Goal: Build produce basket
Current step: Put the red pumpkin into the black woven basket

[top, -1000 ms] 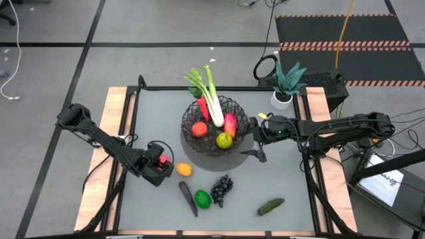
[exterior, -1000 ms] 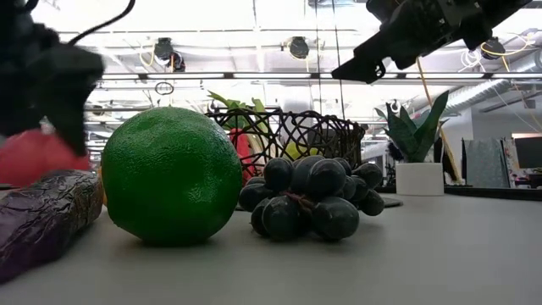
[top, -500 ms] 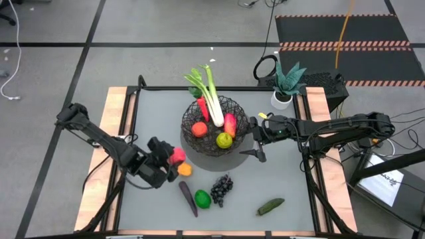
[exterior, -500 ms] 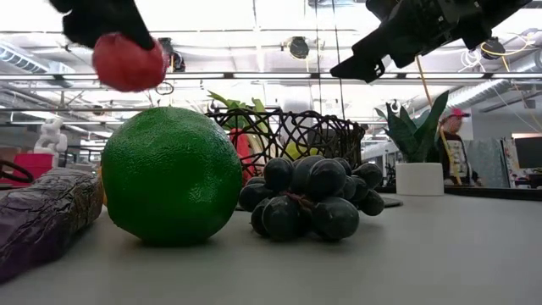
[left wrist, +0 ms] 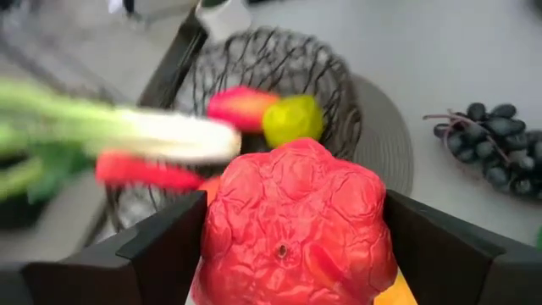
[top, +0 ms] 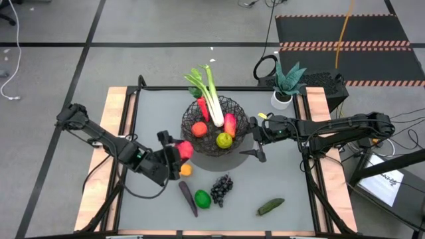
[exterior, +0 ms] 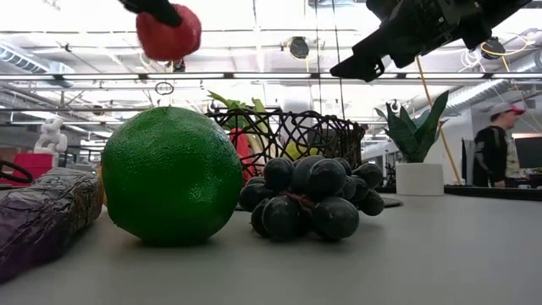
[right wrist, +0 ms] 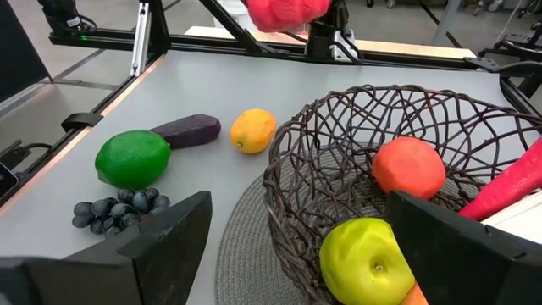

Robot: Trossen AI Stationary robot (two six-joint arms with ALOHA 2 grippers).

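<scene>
Overhead only: cucumber [top: 270, 206] beside grapes [top: 221, 188].

The red fruit [left wrist: 296, 224] looks like wrinkled, softly glossy plastic, gripped between the left end effector [left wrist: 292, 246]'s matt black fingers [left wrist: 161, 250]. The basket [right wrist: 406, 161] is thin dark wire with a dull sheen. The green fruit [exterior: 169, 175] has a pebbled, matt skin; the grapes [exterior: 309, 196] are smooth and shiny. The counter [top: 292, 179] is smooth matt grey, edged in pale wood.
</scene>
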